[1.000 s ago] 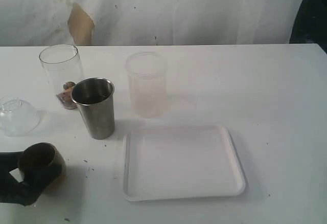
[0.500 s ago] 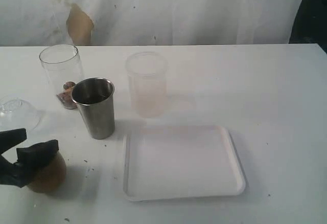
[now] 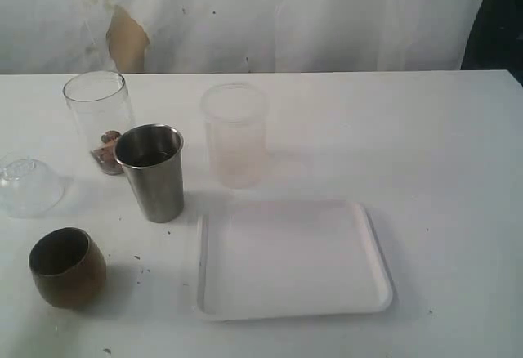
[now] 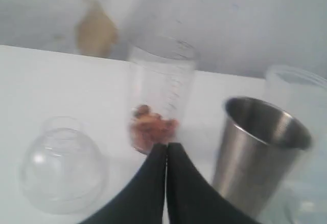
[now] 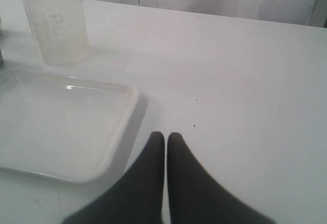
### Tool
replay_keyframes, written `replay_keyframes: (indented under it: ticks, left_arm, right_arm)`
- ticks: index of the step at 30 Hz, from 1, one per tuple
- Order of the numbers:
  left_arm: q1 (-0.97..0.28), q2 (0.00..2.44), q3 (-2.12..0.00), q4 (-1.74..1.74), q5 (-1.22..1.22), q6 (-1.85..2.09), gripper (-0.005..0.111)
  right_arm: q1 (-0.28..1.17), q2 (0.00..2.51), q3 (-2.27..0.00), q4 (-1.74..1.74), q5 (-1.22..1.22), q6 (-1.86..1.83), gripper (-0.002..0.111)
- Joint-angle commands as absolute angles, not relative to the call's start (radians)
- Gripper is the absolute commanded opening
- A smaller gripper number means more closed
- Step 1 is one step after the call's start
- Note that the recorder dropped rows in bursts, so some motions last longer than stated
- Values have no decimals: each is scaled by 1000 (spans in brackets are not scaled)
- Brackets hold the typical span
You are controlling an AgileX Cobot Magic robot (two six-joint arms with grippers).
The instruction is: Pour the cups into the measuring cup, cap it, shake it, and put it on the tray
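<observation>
Withdrawn from the squat brown cup (image 3: 67,266), now upright at near left, the left gripper (image 4: 166,148) had jaws pressed together, empty, like the right gripper (image 5: 166,137); the measuring cup (image 3: 99,117) stood behind the tray.

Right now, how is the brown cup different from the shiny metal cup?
The brown cup is short and round; the metal cup is taller with straight sloping sides. The brown cup looks dull, the metal cup shiny. Both stand open on the white table.
</observation>
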State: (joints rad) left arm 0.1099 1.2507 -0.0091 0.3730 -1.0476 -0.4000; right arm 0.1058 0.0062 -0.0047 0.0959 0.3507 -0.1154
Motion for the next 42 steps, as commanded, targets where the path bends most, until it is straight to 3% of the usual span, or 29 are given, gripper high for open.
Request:
replay_keyframes:
  ticks: [1,25,29,35,42]
  left_arm:
    - [108,1135,0,285,-894,-384,0]
    - [105,314,0,669,-457,-893,0]
    - [54,287,0,682,-395,-908,0]
    - [32,249,-5,658,-461,-908,0]
    - [-31,87,-42,666,-280,-943,0]
  right_arm:
    - [109,0,0,96,350,-121,2]
    - [109,0,0,96,350,-121,2]
    - [109,0,0,96,350,-121,2]
    - [109,0,0,82,74,-182,2]
    - [109,0,0,115,-139,-89,2]
